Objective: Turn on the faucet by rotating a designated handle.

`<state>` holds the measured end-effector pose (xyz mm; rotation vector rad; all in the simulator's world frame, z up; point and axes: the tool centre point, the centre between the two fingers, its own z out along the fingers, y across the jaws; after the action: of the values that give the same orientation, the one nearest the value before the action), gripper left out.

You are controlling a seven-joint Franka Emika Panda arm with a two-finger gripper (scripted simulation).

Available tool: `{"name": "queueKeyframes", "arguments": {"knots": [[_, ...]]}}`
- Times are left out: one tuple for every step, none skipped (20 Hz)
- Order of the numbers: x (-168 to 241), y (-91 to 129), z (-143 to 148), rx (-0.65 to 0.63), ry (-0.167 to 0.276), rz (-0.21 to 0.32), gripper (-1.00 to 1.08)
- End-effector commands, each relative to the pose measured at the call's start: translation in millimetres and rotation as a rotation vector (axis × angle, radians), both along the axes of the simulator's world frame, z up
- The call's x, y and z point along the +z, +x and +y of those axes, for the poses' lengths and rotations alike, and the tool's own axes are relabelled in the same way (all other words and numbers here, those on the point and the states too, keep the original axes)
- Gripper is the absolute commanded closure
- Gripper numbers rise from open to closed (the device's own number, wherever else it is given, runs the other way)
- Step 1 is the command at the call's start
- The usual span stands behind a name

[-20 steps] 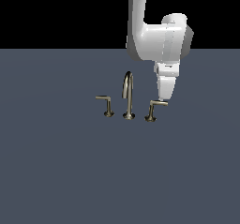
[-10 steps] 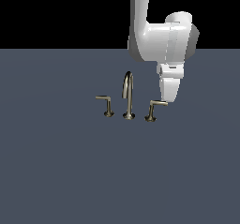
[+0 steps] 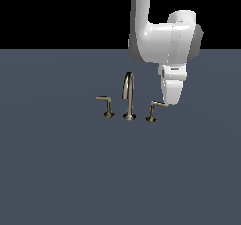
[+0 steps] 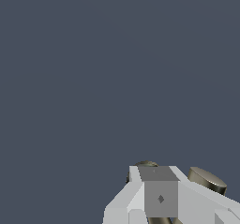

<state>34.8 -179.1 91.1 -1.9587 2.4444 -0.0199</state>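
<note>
Three brass-grey pieces are making up the faucet (image 3: 128,97) standing on the dark floor (image 3: 70,172): an arched spout flanked by two levers. Its designated handle (image 3: 154,110), on the exterior view's right, is sitting with its lever tip at the white gripper (image 3: 170,101), which is hanging just beside it. Whether the jaws are parted or gripping anything cannot be told.
</note>
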Motion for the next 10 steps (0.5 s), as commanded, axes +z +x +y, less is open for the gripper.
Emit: {"name": "queueKeyframes", "arguments": {"knots": [[0, -9, 3, -0.001, 0.003, 0.007, 1.08], [0, -12, 4, -0.002, 0.003, 0.008, 1.08], [0, -15, 5, -0.002, 0.003, 0.008, 1.08], [0, -18, 6, -0.003, 0.003, 0.009, 1.08], [0, -21, 7, -0.003, 0.003, 0.010, 1.08], [0, -24, 8, -0.004, 0.003, 0.010, 1.08], [0, -27, 9, -0.004, 0.003, 0.011, 1.08], [0, -30, 10, -0.005, 0.004, 0.012, 1.08], [0, -33, 11, -0.006, 0.004, 0.012, 1.08], [0, -36, 12, -0.006, 0.004, 0.013, 1.08]]}}
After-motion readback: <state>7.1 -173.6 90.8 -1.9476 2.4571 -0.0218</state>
